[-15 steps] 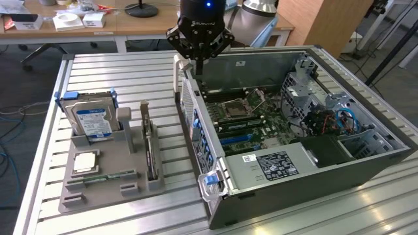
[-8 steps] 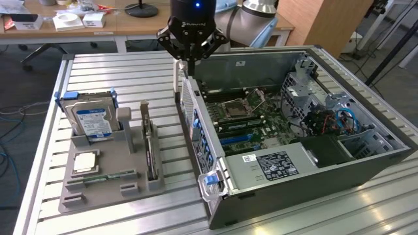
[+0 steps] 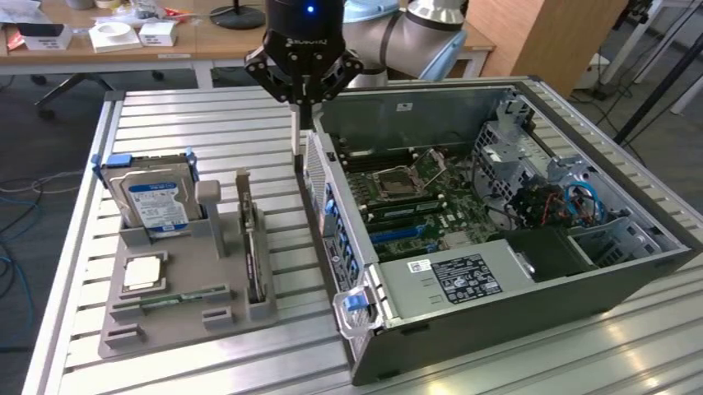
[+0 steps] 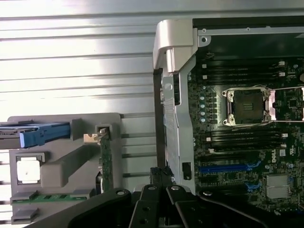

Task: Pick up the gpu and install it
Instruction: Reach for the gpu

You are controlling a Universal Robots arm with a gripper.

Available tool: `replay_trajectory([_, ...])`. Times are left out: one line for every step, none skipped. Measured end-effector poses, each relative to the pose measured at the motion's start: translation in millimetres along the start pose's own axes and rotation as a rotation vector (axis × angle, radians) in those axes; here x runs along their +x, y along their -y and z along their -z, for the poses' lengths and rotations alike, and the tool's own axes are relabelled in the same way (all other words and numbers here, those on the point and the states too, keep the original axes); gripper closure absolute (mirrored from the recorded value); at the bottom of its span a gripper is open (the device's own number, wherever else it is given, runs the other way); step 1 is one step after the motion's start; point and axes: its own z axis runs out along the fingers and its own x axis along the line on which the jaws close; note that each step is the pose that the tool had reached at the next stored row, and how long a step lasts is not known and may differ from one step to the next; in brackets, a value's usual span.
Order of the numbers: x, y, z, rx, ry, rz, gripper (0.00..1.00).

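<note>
Pincer (image 3: 298,132) is seen with fingers together, nothing held, hung over the open computer case (image 3: 615,271) at its wall on the exterior view's left. Slatted metal bench (image 3: 197,123) is loaded with the case and a grey holder (image 3: 187,321), set just beside each other. Hard drive (image 3: 154,206) is stood upright in the holder. Gpu (image 3: 253,247) is kept on edge in the holder slot nearest the case, untouched. Memory stick (image 3: 170,300) is stood on edge and square chip (image 3: 143,273) is laid flat in the holder.
</note>
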Motion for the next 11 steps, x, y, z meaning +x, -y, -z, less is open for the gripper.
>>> replay_trajectory([2.4,0.2,-0.1,0.0000,0.0000,0.000,0.90])
replay_trajectory([4.8,0.4,-0.2,-0.0001,0.0001,0.000,0.90])
replay_trajectory([7.0,0.5,-0.2,0.0000,0.0001,0.000,0.90])
replay_trajectory([9.3,0.7,-0.3,0.0000,0.0000,0.000,0.90])
replay_trajectory([11.9,0.9,-0.4,0.0001,0.0000,0.000,0.90])
replay_trajectory([14.2,1.1,-0.5,0.0000,0.0000,0.000,0.90])
replay_trajectory([16.5,1.3,-0.6,0.0000,0.0000,0.000,0.90])
replay_trajectory([19.0,1.5,-0.7,0.0001,0.0000,0.000,0.90])
replay_trajectory([21.5,1.7,-0.8,0.0000,0.0000,0.000,0.90])
replay_trajectory([24.0,1.9,-0.9,-0.0001,0.0001,0.000,0.90])
replay_trajectory([26.3,2.0,-1.0,0.0000,0.0000,0.000,0.90])
